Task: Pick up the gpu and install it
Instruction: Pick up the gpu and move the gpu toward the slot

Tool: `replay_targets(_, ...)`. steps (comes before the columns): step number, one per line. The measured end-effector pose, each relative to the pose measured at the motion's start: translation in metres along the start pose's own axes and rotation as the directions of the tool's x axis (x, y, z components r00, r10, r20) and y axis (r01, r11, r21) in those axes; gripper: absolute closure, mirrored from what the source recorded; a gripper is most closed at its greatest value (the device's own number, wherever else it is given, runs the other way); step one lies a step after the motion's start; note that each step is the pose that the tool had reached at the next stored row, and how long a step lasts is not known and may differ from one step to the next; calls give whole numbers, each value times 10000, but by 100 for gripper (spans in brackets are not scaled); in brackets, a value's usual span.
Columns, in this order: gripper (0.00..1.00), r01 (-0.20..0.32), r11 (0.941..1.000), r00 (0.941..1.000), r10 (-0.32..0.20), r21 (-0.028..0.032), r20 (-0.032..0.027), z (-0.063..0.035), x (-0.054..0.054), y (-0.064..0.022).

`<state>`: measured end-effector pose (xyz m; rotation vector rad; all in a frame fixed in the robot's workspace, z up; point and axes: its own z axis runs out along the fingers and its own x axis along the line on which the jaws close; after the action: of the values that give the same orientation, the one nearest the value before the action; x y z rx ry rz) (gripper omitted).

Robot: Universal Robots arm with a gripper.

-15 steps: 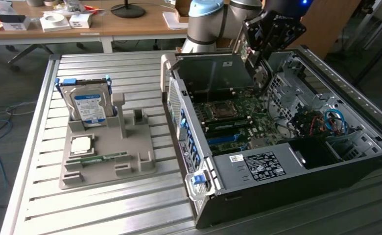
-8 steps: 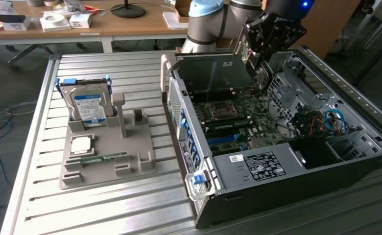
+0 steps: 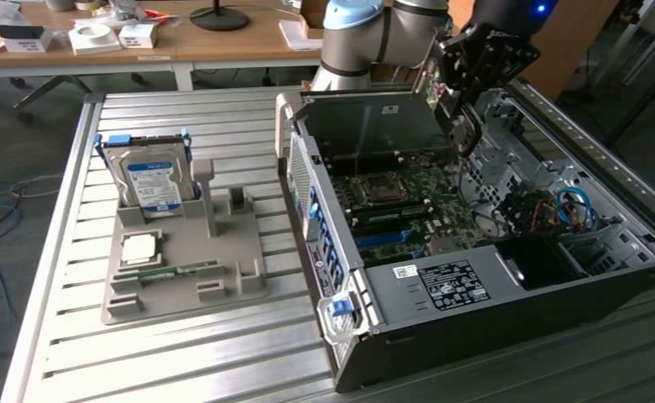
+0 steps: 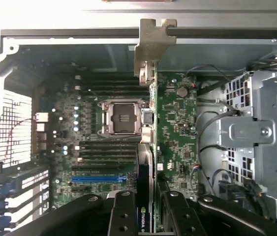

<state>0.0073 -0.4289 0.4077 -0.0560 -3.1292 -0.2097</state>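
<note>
End effector [image 4: 148, 209] clamped on gpu [image 4: 144, 164], thin dark slab edge-on w/ metal bracket [image 4: 153, 44], over green mobo [image 4: 177, 128].

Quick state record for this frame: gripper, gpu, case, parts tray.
gripper: shut on the gpu, over the open case
gpu: held edge-on above the motherboard; cannot tell if seated
case: lying on its side, open
tray: beside the case; holds the hard drive upright and the memory stick flat
</note>
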Motion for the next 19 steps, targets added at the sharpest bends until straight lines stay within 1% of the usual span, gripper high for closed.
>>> replay_targets(2, 74, 1, 10000, 10000, -1, -1, 0, 1, -27, 1)
replay_targets(7, 74, 1, 10000, 10000, -1, -3, 1, 2, -31, 1)
replay_targets(10, 74, 2, 10000, 10000, -2, -6, 0, 6, -100, 3)
replay_targets(13, 74, 2, 10000, 10000, -2, -7, 0, 10, -112, 3)
replay_targets(19, 74, 1, 10000, 10000, -1, -7, 0, 86, -118, -8)
